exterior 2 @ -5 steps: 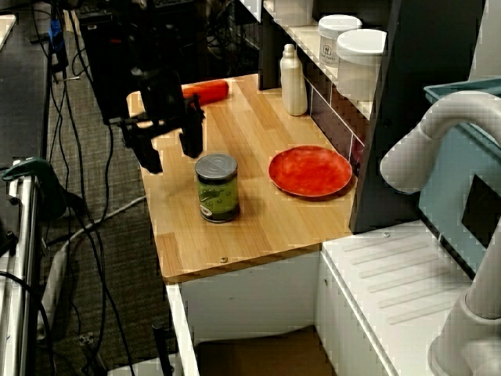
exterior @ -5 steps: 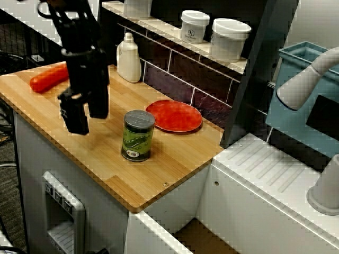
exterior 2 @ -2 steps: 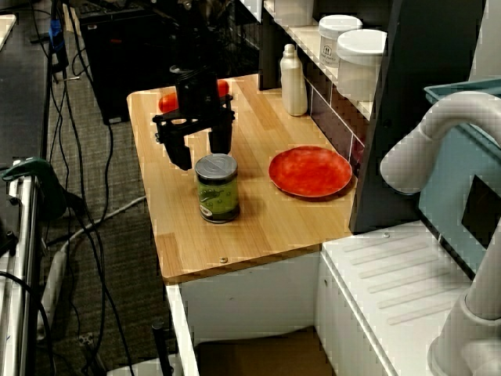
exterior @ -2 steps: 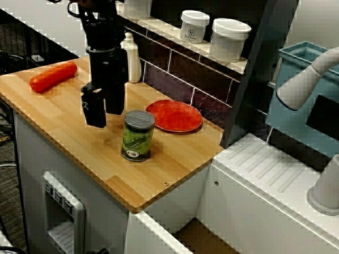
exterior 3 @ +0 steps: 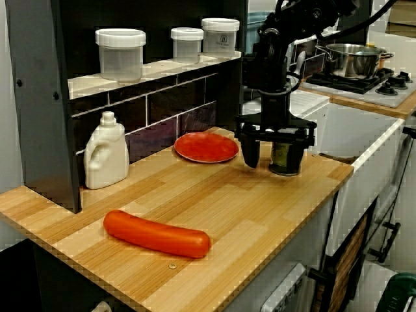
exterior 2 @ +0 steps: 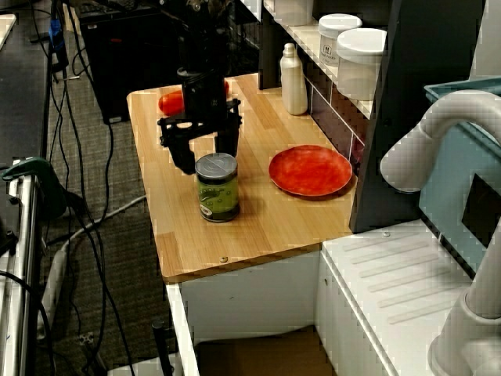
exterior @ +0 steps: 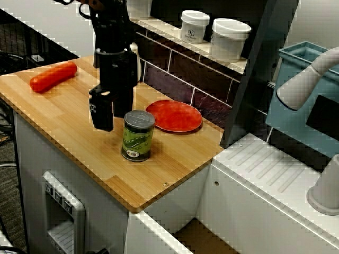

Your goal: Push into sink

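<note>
At the far left of the wooden counter [exterior: 69, 124] lies an orange-red sausage-shaped toy [exterior: 53, 76], well apart from everything else, with a white jug-shaped bottle [exterior 3: 107, 159] standing against the dark tiled back wall behind it. Next comes the black gripper [exterior: 114, 106], pointing straight down with its fingers spread wide and nothing between them; it hangs low over the board just beside the green can [exterior: 138, 135], on the can's side away from the sink, and whether a finger touches the can cannot be told. The can stands upright near the sink end of the counter, its grey lid on top. Just beyond it, toward the wall, a flat red plate [exterior: 174, 116] rests on the wood. On the shelf above stand white lidded jars [exterior: 230, 38]. Farther right, past the counter's end, the sink [exterior 2: 258, 352] shows only as a white-walled opening with a brown bottom, below the white ribbed draining surface [exterior: 270, 169].
</note>
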{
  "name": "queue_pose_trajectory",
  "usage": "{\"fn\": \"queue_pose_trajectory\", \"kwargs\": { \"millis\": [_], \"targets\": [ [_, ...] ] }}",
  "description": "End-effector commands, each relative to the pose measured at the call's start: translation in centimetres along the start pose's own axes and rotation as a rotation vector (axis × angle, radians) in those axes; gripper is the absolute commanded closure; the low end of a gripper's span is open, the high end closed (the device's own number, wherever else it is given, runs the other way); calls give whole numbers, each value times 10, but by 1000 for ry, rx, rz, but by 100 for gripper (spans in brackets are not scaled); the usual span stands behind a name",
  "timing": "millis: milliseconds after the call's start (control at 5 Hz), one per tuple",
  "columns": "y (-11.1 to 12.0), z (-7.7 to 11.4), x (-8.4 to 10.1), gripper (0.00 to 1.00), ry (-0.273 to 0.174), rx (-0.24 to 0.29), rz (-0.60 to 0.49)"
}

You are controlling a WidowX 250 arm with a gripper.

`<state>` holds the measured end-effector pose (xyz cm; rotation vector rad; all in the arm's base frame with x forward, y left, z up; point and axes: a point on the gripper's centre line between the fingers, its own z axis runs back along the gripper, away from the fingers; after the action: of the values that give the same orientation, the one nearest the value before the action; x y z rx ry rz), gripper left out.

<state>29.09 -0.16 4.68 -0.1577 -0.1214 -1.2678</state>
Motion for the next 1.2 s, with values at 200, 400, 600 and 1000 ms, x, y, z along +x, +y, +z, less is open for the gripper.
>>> {"fn": "queue_pose_trajectory", "kwargs": {
  "millis": [200, 400, 600, 1000],
  "targets": [
    [-73, -20, 46, 0, -127, -64, -44],
    [-84, -15, 61, 0, -159, -96, -43],
    [-74, -11, 61, 0, -157, -108, -20],
    [-26, 11, 30, 0, -115, -100, 19]
  ]
}}
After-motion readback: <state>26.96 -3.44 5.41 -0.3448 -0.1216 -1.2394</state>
